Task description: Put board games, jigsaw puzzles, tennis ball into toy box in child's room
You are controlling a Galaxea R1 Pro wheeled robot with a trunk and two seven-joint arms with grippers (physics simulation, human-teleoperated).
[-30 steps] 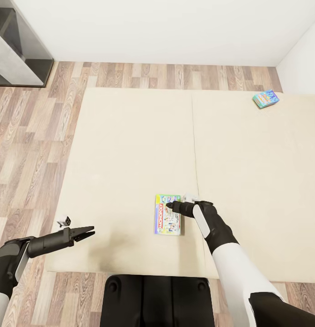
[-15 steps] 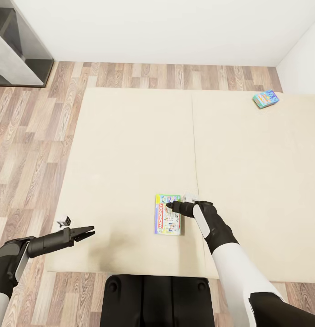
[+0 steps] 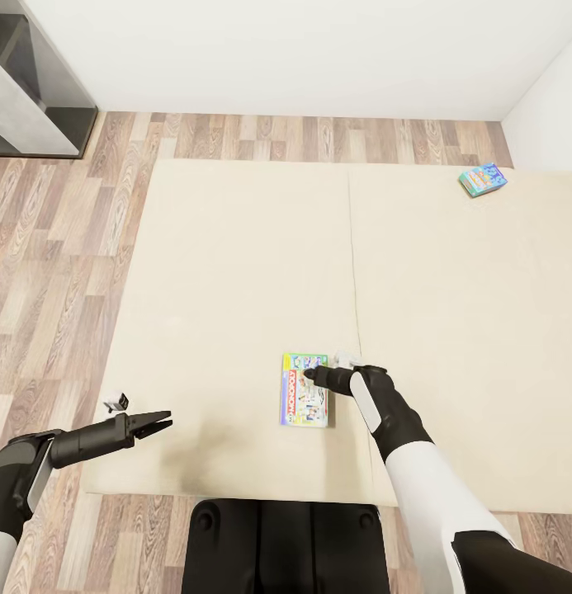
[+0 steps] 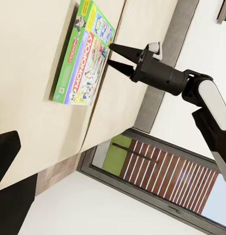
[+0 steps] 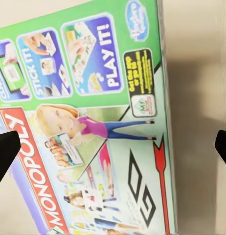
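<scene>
Centrally, the right gripper (image 3: 310, 377) is shown with its fingers spread apart, poised over the upper right part of a Monopoly board game (image 3: 304, 389) without a grasp being made; in the left wrist view the same gripper (image 4: 112, 57) is seen with its two dark tips parted just above the box (image 4: 83, 59). From the right wrist view the printed lid (image 5: 88, 127) is seen close up between the two fingertips (image 5: 5, 147). The game is laid flat on the cream mattress of the bed (image 3: 236, 272), near its front edge and just beside the central seam. A second board game (image 3: 483, 179) is placed at the far right corner of the mattress, well apart. The left gripper (image 3: 158, 425) is held at the bed's near left edge, its fingers slightly parted and nothing held. Wood-plank floor (image 3: 54, 272) is seen to the left.
</scene>
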